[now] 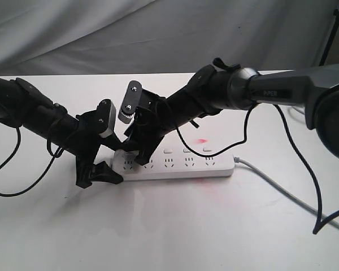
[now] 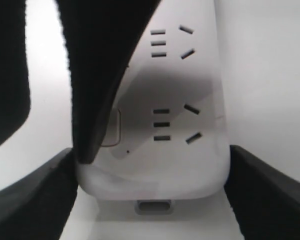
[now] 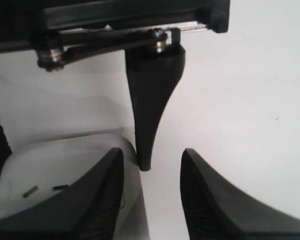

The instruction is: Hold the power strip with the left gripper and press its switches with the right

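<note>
The white power strip (image 1: 181, 165) lies flat on the table with its cord end to the right. My left gripper (image 1: 109, 161) is shut on its left end; its fingers (image 2: 32, 200) press both sides of the rounded end (image 2: 150, 180). My right gripper (image 1: 139, 153) reaches across to that same end, open by a narrow gap. One of its fingers (image 2: 95, 75) lies over the endmost switch (image 2: 115, 129), half hiding it; contact cannot be judged. Its other fingertip (image 3: 220, 200) hangs over the table just off the strip's edge. Three more switches (image 1: 187, 150) show uncovered.
The grey cord (image 1: 274, 182) trails off to the right front. A black cable (image 1: 308, 169) loops down from the right arm. A red glow (image 1: 202, 140) shows on the table behind the strip. Grey cloth (image 1: 158, 34) hangs at the back.
</note>
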`<action>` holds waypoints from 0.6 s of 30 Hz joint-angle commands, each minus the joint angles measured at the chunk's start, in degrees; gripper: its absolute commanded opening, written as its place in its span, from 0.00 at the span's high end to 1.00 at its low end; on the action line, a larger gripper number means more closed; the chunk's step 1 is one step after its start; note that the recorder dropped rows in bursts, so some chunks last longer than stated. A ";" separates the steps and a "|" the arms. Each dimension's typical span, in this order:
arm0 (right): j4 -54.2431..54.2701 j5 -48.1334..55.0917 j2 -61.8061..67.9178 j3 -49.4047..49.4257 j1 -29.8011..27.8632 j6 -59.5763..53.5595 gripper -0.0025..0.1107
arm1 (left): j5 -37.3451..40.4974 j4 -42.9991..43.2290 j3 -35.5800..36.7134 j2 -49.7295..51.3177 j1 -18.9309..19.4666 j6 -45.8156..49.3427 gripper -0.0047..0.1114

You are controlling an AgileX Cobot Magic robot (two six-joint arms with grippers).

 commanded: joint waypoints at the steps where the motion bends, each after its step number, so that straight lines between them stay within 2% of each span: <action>1: -1.54 -0.19 -0.21 -0.25 0.21 -0.35 0.66 | 0.00 0.29 -0.38 -0.04 -0.29 -0.13 0.36; 18: -4.96 1.47 1.16 -0.25 0.21 -0.46 0.66 | 0.00 0.29 -0.38 -0.04 -0.29 -0.13 0.36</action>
